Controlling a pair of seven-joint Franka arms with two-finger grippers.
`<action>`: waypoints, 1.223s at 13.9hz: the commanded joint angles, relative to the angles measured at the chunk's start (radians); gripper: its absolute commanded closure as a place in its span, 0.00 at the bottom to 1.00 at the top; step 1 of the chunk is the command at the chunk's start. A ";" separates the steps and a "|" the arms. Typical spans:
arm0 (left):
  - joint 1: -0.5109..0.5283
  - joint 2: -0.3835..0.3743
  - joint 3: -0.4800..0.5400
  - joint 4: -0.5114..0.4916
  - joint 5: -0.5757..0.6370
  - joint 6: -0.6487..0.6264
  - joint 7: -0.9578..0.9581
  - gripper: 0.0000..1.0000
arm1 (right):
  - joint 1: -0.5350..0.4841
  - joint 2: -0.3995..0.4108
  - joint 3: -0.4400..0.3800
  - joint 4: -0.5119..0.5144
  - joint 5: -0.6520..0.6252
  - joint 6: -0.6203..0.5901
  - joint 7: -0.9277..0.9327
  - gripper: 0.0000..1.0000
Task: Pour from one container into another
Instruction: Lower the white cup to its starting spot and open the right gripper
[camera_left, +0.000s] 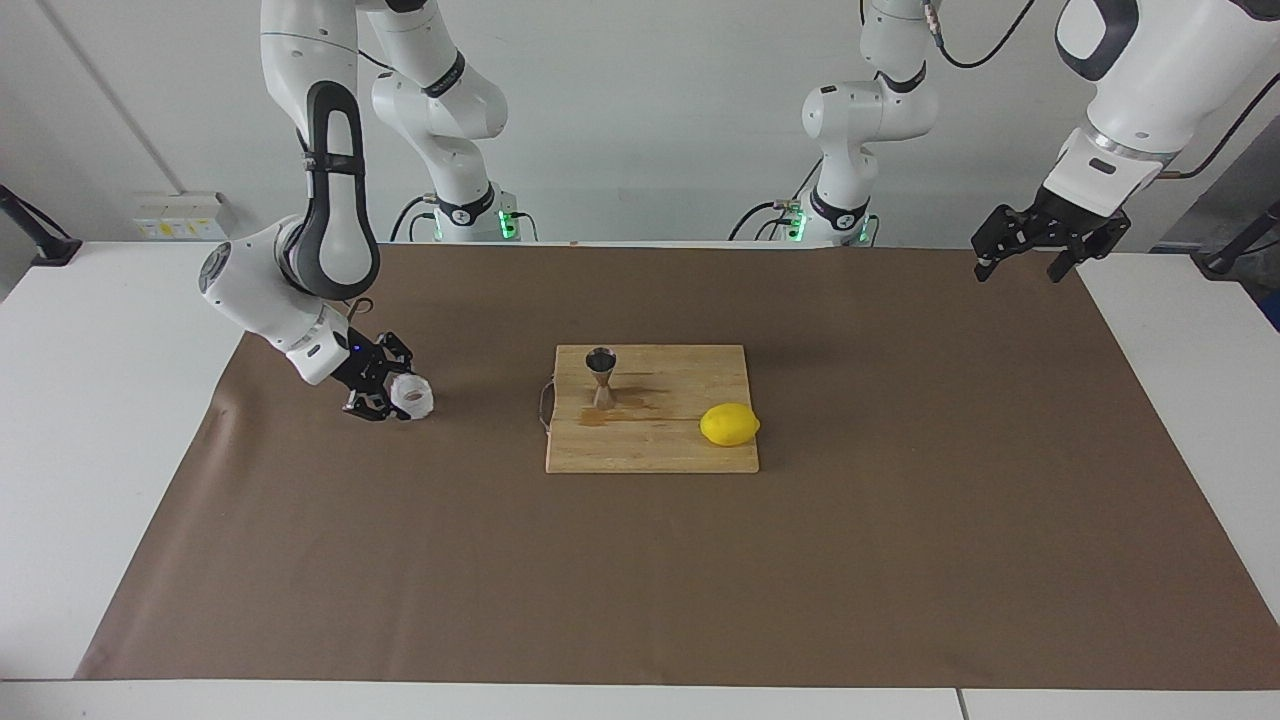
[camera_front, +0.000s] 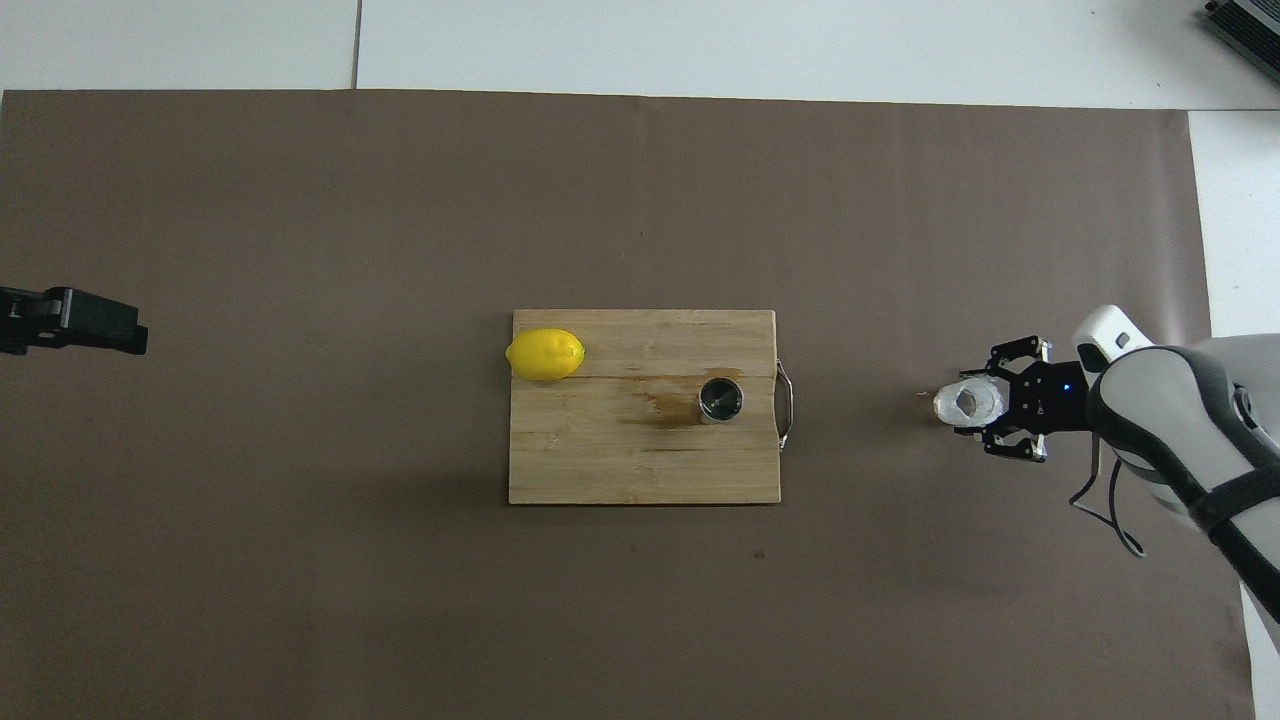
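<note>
The small textured glass cup (camera_left: 411, 396) sits low at the brown mat, toward the right arm's end of the table. My right gripper (camera_left: 392, 393) is opening around it; it also shows in the overhead view (camera_front: 985, 403) with the cup (camera_front: 968, 402). I cannot tell whether the cup touches the mat. The steel jigger (camera_left: 601, 377) stands upright on the wooden board (camera_left: 680, 445), also seen from above (camera_front: 720, 400). My left gripper (camera_left: 1020, 268) is open, empty and raised over the mat's edge at the left arm's end, where it waits.
A yellow lemon (camera_left: 729, 424) lies on the board's corner toward the left arm's end. A wet stain (camera_left: 612, 408) spreads on the board around the jigger. The board has a metal handle (camera_left: 545, 405) on the side toward the cup.
</note>
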 joint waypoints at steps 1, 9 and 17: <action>0.006 -0.026 -0.003 -0.025 -0.002 -0.005 -0.007 0.00 | -0.016 -0.011 0.009 -0.017 0.018 0.014 -0.025 0.00; 0.006 -0.026 -0.003 -0.025 -0.002 -0.005 -0.007 0.00 | -0.014 -0.169 0.007 -0.010 -0.066 -0.115 0.354 0.00; 0.006 -0.026 -0.003 -0.025 -0.002 -0.005 -0.007 0.00 | 0.061 -0.250 0.041 0.272 -0.430 -0.305 1.357 0.00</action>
